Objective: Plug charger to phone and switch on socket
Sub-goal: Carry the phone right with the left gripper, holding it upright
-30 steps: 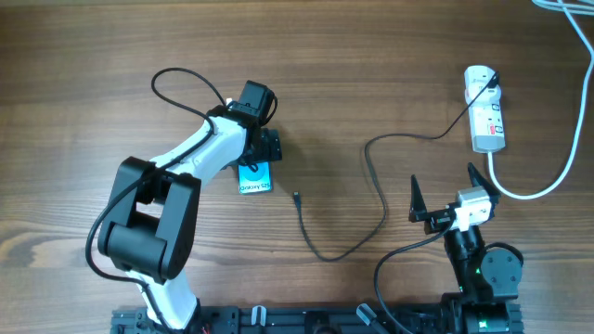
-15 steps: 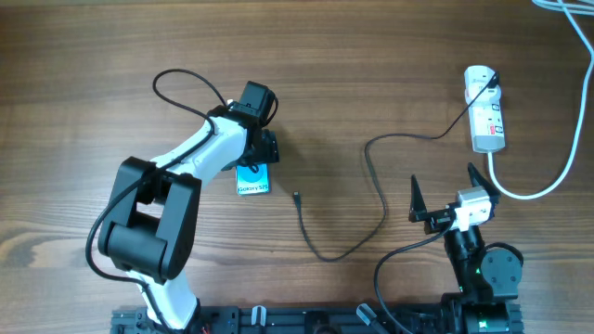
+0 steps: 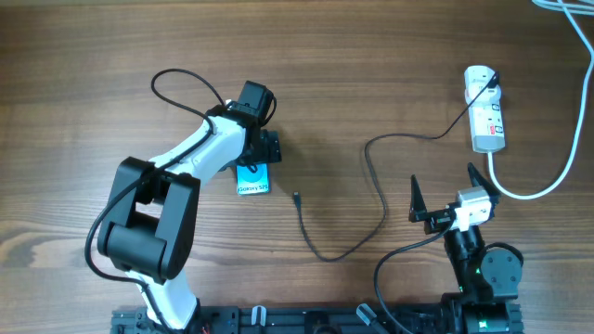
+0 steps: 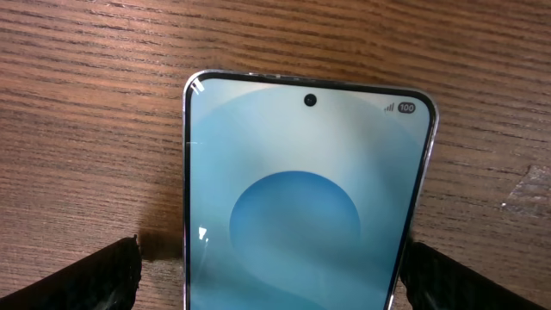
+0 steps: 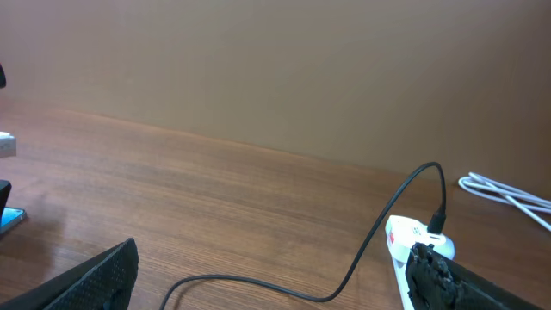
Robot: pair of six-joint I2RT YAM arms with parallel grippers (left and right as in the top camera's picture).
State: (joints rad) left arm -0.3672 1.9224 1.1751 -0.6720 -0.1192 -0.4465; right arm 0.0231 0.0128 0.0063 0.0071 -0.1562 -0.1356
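Note:
The phone (image 3: 253, 179) lies flat on the table, its "Galaxy S25" end poking out from under my left gripper (image 3: 261, 151). In the left wrist view the turquoise screen (image 4: 301, 172) fills the lower middle of the frame. My left gripper (image 4: 271, 280) is open and straddles the phone, the right finger at its edge and a gap on the left. The charger cable (image 3: 380, 199) runs from the socket (image 3: 485, 111) in a loop to its free tip (image 3: 295, 196), just right of the phone. My right gripper (image 3: 444, 181) is open and empty, well short of the socket (image 5: 400, 245).
A thick white cord (image 3: 548, 190) curves from the socket toward the right edge and far corner. The black cable (image 5: 362, 263) crosses the table in front of my right gripper (image 5: 275, 293). A loose black arm cable (image 3: 176, 79) loops behind the left arm.
The phone has shifted slightly to the left under my left gripper. The right arm and the cable have not moved.

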